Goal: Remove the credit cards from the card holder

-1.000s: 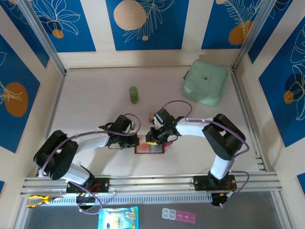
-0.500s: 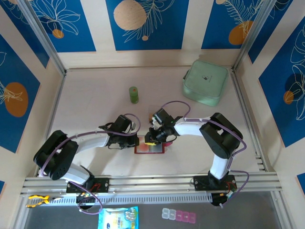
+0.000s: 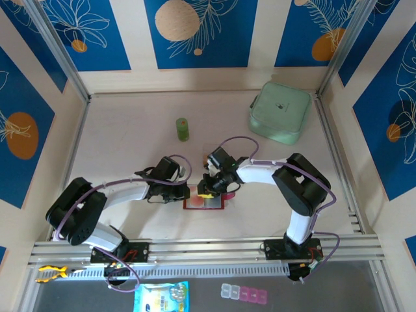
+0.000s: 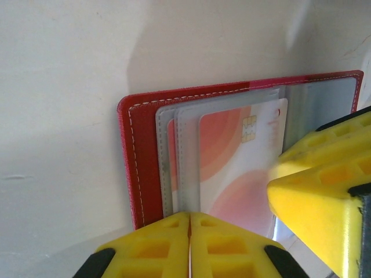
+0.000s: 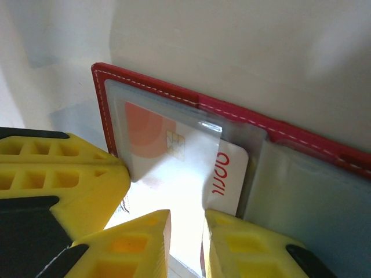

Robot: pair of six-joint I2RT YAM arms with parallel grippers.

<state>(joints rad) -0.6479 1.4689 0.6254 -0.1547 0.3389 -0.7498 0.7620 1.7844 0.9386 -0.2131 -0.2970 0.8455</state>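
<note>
The credit card (image 5: 168, 147) with the orange circles and the gold chip is seen sticking partway out of its greyish clear pocket (image 5: 290, 191). Its pale end with the red lettering is already past the pocket's edge, while the chip end is tucked under the plastic. In the left wrist view, a thin pinkish strip of what looks like a second card (image 4: 172, 168) can be made out in the pocket behind.

All of this sits in the red card holder (image 3: 203, 203), which is laid open and flat on the pale surface (image 3: 130, 130), close to the near edge and right between the two arms.

The left gripper (image 4: 189, 246) is parked at the holder's left edge, jaws clenched tight together, tips down just beside the stitched red border.

The right gripper (image 5: 185, 231) is lowered over the card's exposed pale end. Its jaws are parted by a narrow gap, with the card's white surface showing between them. The card isn't pinched yet. The two grippers are nearly touching each other over the holder.

Further back, a small green container (image 3: 182, 129) is stood upright, well apart from the holder. A mint-green pouch (image 3: 280, 112) is parked in the far right corner.
</note>
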